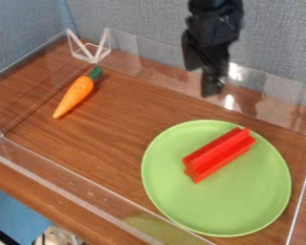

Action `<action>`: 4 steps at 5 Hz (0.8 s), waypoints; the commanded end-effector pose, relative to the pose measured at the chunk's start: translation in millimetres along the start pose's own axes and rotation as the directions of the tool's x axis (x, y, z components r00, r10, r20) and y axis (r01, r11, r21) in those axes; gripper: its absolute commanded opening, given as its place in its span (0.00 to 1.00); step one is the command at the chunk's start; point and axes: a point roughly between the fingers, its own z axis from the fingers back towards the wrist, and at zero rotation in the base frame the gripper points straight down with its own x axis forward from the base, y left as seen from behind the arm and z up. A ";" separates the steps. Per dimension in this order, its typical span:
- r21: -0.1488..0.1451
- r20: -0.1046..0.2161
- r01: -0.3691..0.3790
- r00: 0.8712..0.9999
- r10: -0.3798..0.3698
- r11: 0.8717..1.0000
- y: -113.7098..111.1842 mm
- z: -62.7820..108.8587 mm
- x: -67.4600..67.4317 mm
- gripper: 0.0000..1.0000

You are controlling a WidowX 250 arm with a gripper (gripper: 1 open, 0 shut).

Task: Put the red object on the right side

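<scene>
The red object is a bright red bar lying diagonally on the green plate at the right side of the wooden table. Nothing grips it. My black gripper hangs above and behind the plate, up and left of the bar and clear of it. Its jaws stand open and point down, with nothing between them.
An orange toy carrot with a green top lies on the left part of the table. A white wire stand sits in the back left corner. Clear plastic walls run round the table's edges.
</scene>
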 end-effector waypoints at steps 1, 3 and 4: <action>0.047 0.006 0.117 0.993 -0.117 0.992 17.5 39.3 -11.3 1.00; 0.068 -0.009 0.217 0.976 -0.217 0.974 11.1 46.6 -2.2 1.00; 0.073 -0.008 0.239 0.971 -0.239 0.968 3.4 43.4 8.6 1.00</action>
